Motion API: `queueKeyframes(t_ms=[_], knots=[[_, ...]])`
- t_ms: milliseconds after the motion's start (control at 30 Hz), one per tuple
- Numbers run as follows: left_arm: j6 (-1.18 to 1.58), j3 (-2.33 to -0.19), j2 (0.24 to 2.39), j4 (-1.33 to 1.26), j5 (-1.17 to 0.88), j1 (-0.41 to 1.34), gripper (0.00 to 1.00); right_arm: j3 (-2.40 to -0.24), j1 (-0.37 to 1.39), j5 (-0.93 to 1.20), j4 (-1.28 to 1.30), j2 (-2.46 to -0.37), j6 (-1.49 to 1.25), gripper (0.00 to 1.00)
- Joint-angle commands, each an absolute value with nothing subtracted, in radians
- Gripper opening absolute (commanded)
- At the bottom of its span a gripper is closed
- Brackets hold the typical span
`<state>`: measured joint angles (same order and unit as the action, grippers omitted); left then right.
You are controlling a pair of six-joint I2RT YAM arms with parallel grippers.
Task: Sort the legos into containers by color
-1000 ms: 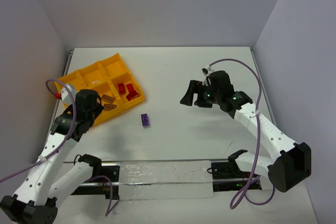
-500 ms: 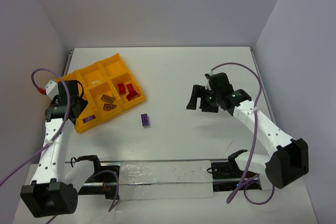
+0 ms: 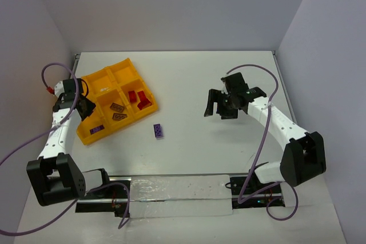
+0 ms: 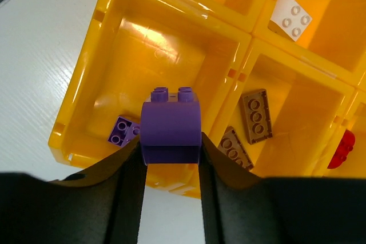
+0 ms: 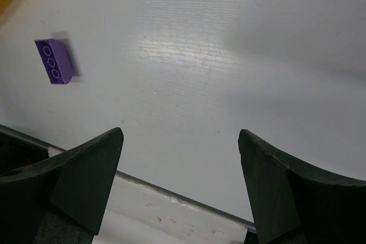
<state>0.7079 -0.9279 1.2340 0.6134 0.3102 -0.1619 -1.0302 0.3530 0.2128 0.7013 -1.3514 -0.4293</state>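
Note:
My left gripper is shut on a rounded purple lego and holds it above the near-left cell of the yellow-orange tray. That cell holds another purple lego. Red legos lie in the right cell. A third purple lego lies on the table, right of the tray. My right gripper is open and empty, hovering over bare table well to the right of that lego.
Two brown bricks lie in the tray's middle cell and a white brick in a cell behind it. A metal rail runs along the table's near edge. Walls close in at the left, back and right.
My left arm has swung left from over the tray's front to its left side, uncovering the purple lego in the near-left cell. My right gripper has shifted slightly right.

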Motion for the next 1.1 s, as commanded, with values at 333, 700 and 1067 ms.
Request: queueKeyframes(t_ms=[333, 700, 1067], knots=[[0.686, -0.925, 1.189, 0.522, 0.263, -0.171, 0.85, -1.078, 0.336, 0.228, 0.705, -1.354, -0.406, 0.89], [0.598, -1.006, 1.145, 0.597, 0.212, 0.111, 0.78, -1.043, 0.336, 0.238, 0.692, -1.310, -0.429, 0.89], [0.982, -0.895, 1.249, 0.600, 0.294, 0.681, 0.81, -0.962, 0.336, 0.229, 0.693, -1.213, -0.446, 0.89]])
